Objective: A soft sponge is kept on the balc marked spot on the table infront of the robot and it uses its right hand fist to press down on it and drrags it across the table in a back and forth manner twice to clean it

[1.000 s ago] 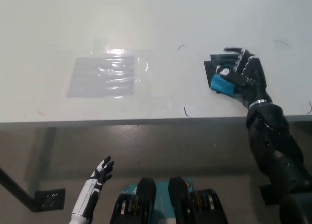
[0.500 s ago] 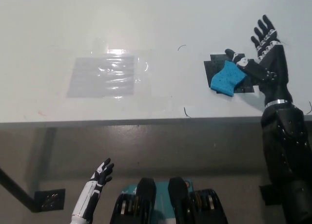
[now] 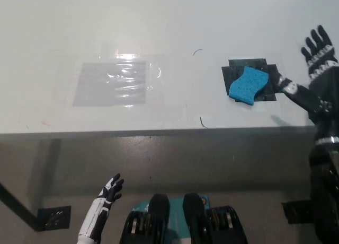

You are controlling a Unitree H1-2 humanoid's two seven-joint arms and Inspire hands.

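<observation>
While the blue sponge (image 3: 247, 85) lies on the black mark (image 3: 268, 74), the right hand (image 3: 317, 74), fingers spread and holding nothing, hovers just right of the mark; the left hand (image 3: 108, 192) rests far off below.

Two mismatched arms: one black, one white

The right hand (image 3: 318, 77) is black throughout, its fingers (image 3: 320, 40) banded with pale segments that read as small white or silvery marks along each one; a pale band shows behind the black tip of the digit nearest the middle of the picture. Below it a thin bright metallic ring circles the wrist, and the forearm under that is a bulky, glossy black shell. The left hand (image 3: 110, 190) is white with black fingers and black patches across the back, set on a slim white forearm; its finer surface details look too small to make out.
</observation>
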